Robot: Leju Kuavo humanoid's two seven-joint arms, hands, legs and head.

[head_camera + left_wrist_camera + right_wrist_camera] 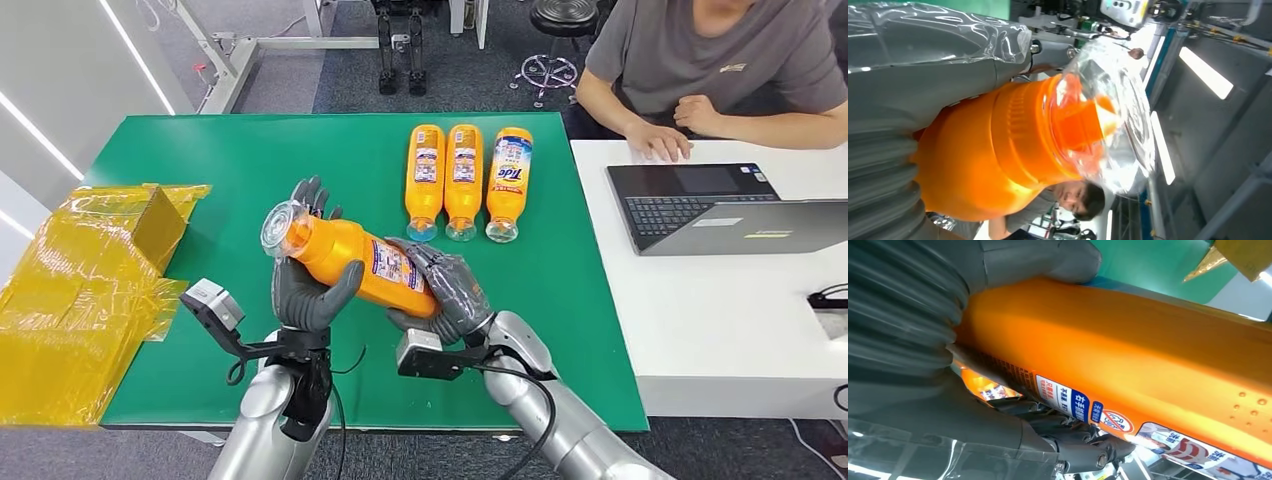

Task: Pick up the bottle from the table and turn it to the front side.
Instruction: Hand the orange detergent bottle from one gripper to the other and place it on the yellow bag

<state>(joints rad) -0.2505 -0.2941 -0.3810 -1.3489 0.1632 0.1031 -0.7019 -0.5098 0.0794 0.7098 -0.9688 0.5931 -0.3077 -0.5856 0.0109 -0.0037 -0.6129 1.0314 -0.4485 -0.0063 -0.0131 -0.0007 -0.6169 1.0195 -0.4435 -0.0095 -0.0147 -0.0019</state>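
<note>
Only the right robot hand (pixel 448 290) grips the orange bottle (pixel 350 255); the right wrist view reveals its label.

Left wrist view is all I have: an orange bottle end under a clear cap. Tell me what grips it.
Observer: The right hand holds the bottle at its base end, fingers wrapped below the label.
Operator: Give me its attitude.
Observer: Lifted off the green table, tilted, cap end toward the left hand.
Operator: Report which side faces up.
Observer: A small-print label, not the brand side.
Operator: List what lies behind it.
Observer: Three bottles lie side by side.
</note>
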